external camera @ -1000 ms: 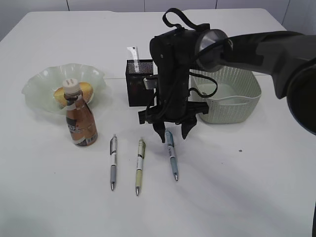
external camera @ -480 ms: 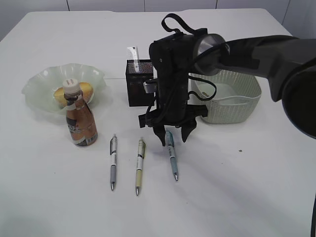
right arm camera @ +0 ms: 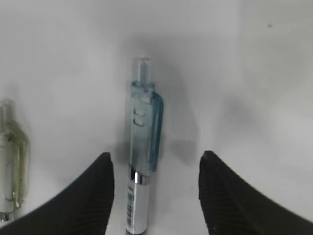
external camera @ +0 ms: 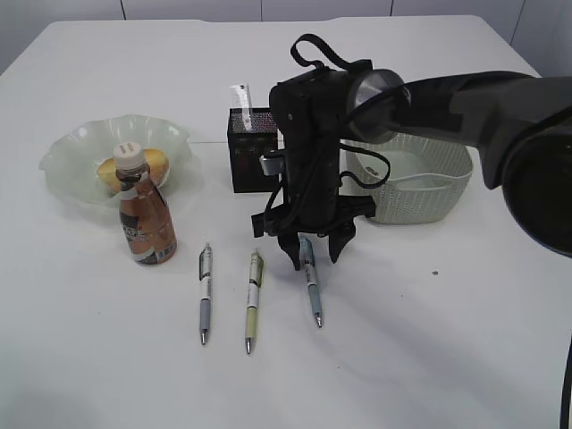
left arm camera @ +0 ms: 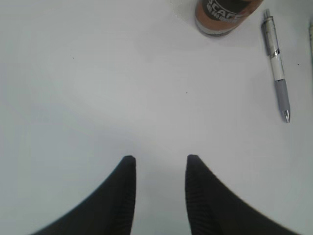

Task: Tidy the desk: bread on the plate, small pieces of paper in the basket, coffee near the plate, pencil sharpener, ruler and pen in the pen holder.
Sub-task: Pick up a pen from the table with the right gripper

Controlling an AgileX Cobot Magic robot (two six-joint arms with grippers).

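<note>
Looking down my right wrist camera, I have the right gripper (right arm camera: 155, 193) spread wide with a finger on either side of the blue pen (right arm camera: 142, 161), neither pad touching it; the pen lies flat on the desk (external camera: 429, 340), clip end pointing away from the camera. Just left of it I see the edge of the yellow-green pen (right arm camera: 11, 161), and farther left on the desk the grey pen (external camera: 205, 293); the three lie side by side. My left gripper (left arm camera: 157, 169) hangs released over bare tabletop with nothing between its fingers. The coffee (external camera: 144, 213) stands upright in front of the plate (external camera: 67, 165), where the bread (external camera: 152, 164) sits. Behind my right arm the pen holder (external camera: 247, 152) stands beside the basket (external camera: 429, 192), and the ruler (external camera: 242, 96) pokes up out of the holder.
</note>
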